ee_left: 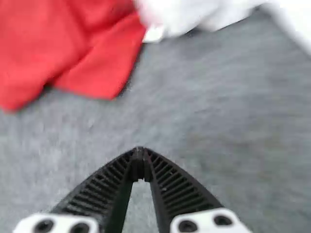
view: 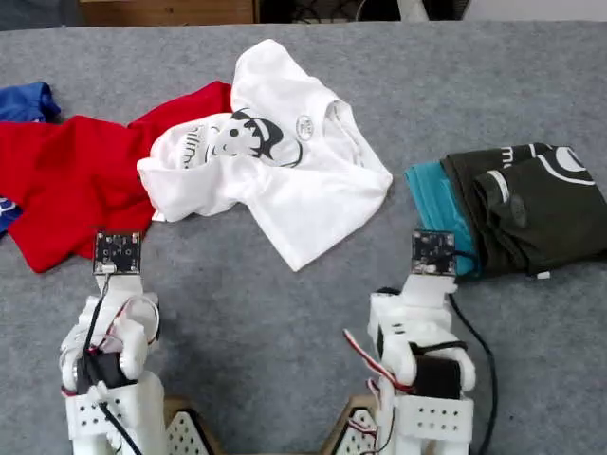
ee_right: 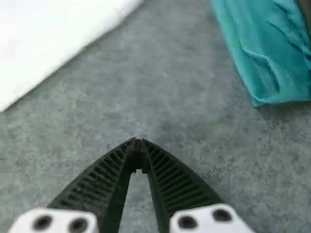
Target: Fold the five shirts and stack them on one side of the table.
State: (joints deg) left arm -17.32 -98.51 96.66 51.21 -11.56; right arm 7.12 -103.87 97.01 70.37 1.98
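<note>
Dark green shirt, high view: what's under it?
A folded teal shirt lies under the dark green shirt, its edge sticking out toward the white shirt. The rest of the teal one is covered.

White shirt (view: 285, 161) looks soft cloth, table (view: 285, 332) matt and fuzzy.

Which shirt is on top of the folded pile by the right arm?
The dark shirt with white print; the teal shirt lies under it, only its edge showing.

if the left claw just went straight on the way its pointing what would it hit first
The left claw would probably meet the bare table, short of the red shirt; depth is unclear.
</note>
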